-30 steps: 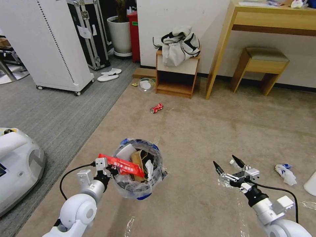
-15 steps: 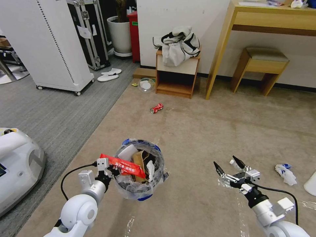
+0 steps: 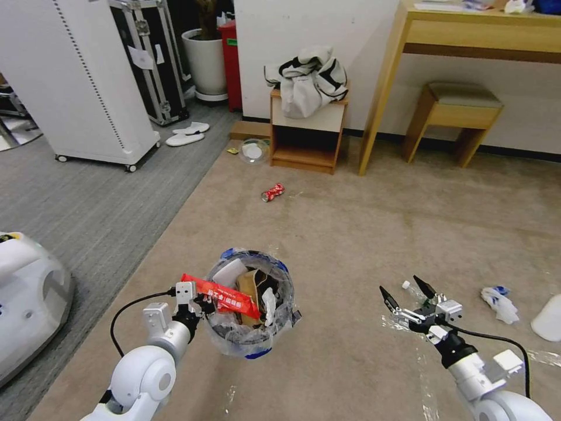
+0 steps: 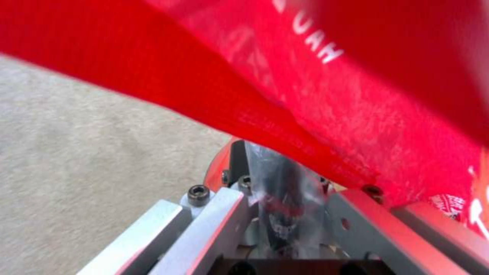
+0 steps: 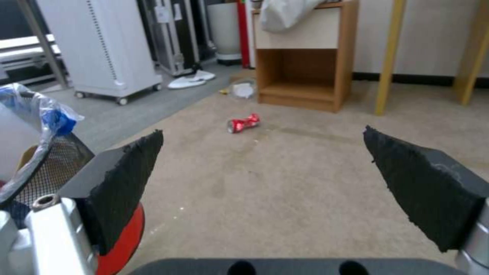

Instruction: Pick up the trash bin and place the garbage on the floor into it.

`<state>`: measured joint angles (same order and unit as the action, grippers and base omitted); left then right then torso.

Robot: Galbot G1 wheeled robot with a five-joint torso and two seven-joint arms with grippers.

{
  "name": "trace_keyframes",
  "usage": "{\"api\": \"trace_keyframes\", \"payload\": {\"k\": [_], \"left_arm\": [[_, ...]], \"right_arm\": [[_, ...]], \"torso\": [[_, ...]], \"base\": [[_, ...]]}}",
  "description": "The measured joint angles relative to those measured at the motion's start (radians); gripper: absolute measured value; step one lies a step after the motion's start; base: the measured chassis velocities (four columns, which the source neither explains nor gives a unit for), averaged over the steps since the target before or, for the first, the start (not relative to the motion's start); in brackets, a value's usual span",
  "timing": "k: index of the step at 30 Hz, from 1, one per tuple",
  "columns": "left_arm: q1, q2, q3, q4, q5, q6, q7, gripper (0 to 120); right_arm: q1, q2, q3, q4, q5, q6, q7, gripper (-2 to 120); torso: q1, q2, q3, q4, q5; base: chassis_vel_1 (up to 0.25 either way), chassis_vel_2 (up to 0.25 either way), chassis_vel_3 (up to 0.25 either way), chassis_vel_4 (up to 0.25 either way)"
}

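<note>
Beige floor (image 3: 362, 234) slid leftward since earlier; camera turned, left gripper (image 3: 196, 304) holding trash bin (image 3: 254, 304)

White letters stand on the red snack wrapper (image 4: 357, 95) pressed close before the left wrist camera — "UAH" as they appear there, perhaps part of a longer word seen turned. Near the picture's edge the same wrapper carries small white print too blurred to read. In the head view the wrapper (image 3: 225, 297) lying across the trash bin (image 3: 252, 345) shows white characters — not legible.
</note>
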<state>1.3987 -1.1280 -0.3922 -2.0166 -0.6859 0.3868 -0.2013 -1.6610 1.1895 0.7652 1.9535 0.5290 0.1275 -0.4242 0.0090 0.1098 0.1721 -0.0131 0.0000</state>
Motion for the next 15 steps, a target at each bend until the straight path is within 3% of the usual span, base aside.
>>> {"api": "trace_keyframes", "payload": {"k": [15], "left_arm": [[-0.003,0.001,0.006,0.001,-0.019,-0.029,0.013,1]], "right_arm": [[-0.01,0.008,-0.009,-0.003,-0.005,0.007,-0.01,100]], "torso": [[0.0,-0.004,-0.003,-0.0005,0.0]], "base": [[-0.101,-0.099,-0.099,-0.101]]}}
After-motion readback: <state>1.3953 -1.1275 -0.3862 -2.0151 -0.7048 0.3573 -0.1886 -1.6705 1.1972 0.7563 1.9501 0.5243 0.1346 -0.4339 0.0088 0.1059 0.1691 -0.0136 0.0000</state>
